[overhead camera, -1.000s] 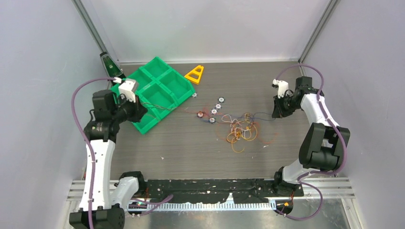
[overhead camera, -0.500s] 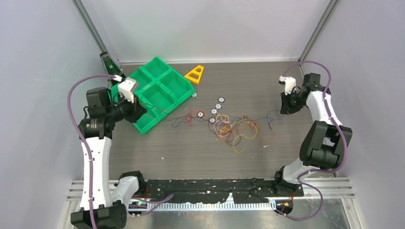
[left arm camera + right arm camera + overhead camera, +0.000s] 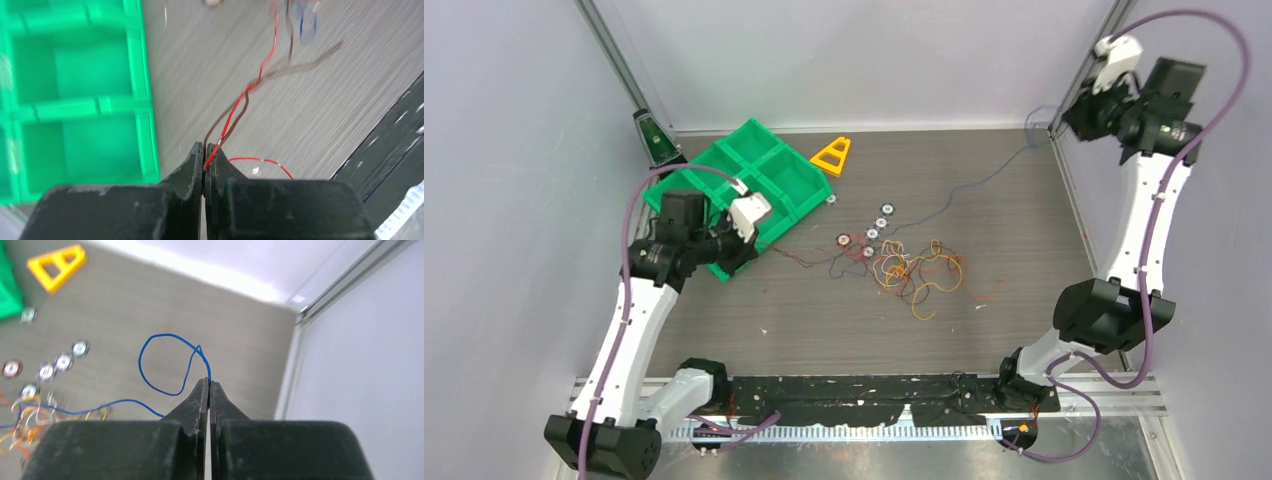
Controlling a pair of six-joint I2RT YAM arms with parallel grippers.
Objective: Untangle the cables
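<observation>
The cables (image 3: 914,272) lie as a loose bunch of orange, yellow, red and dark thin wires at the table's middle. My right gripper (image 3: 1074,118) is raised high at the far right corner, shut on a blue wire (image 3: 165,365). That blue wire (image 3: 969,188) runs slack down to the bunch. My left gripper (image 3: 752,243) is by the green tray's near corner, shut on a red wire (image 3: 250,85) and a dark brown wire (image 3: 235,117) that lead toward the bunch.
A green compartment tray (image 3: 774,165) stands at the back left, with a yellow triangle (image 3: 832,155) beside it. Several small round ringed discs (image 3: 872,233) lie just left of the bunch. A black strip (image 3: 894,390) lines the near edge. Grey walls enclose the table.
My right gripper rose and moved back to the far right corner, drawing the blue wire out of the bunch. My left gripper moved right along the tray's near corner with its wires.
</observation>
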